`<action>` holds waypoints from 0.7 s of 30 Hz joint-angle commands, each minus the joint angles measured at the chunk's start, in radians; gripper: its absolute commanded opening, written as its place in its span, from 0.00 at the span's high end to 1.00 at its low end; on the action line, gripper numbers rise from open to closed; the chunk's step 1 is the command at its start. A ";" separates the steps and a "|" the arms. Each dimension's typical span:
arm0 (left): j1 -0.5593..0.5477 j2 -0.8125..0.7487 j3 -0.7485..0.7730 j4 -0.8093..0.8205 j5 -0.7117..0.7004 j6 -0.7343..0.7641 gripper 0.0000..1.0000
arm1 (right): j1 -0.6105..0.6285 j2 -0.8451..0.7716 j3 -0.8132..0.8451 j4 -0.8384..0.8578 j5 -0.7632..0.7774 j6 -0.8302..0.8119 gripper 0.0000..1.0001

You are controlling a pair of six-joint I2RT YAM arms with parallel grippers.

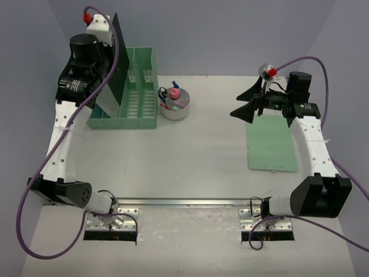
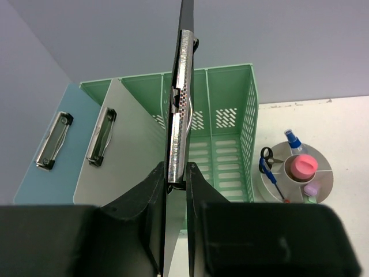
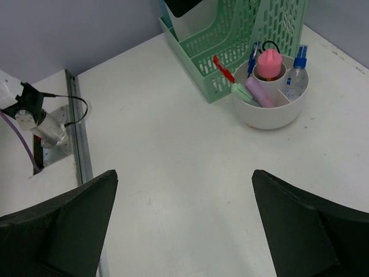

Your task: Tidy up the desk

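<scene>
at the far left, a blue clipboard [image 2: 46,156] and a grey clipboard [image 2: 127,150] stand upright at the left side of the mint-green file rack [image 1: 138,86]. the grey one sits in a slot, but whether the blue one is inside the rack or just leaning beside it i cannot tell. just right of them the left claw [image 2: 175,176] is clamped on the clip end of a black clipboard [image 1: 120,57], holding it edge-on and upright above the rack's middle slots, not yet lowered in. the slots to the right look empty.

just right of the rack, touching or nearly so, stands a round white organizer [image 1: 174,113] with scissors, a pink item and a small spray bottle in it, so that part seems sorted.

the middle of the counter [image 1: 190,161] is bare. on its right side a green clipboard [image 1: 271,147] lies flat, and the right claw [image 1: 249,103] hangs over its far edge with jaws spread wide, gripping nothing.

by my reckoning the job is past halfway: two boards filed, one about to go in, one left to collect.
</scene>
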 commanded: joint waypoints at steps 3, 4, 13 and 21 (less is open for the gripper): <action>0.066 0.049 0.048 0.093 0.089 -0.005 1.00 | -0.001 0.020 0.010 0.007 -0.010 -0.017 0.01; 0.090 0.069 0.048 0.095 0.127 -0.014 1.00 | -0.001 0.023 0.015 0.002 -0.010 -0.017 0.01; 0.247 0.201 0.051 0.124 0.384 -0.128 1.00 | -0.003 0.049 0.030 -0.034 0.002 -0.034 0.01; 0.308 0.284 0.019 0.150 0.573 -0.247 1.00 | -0.001 0.074 0.068 -0.145 0.058 -0.103 0.01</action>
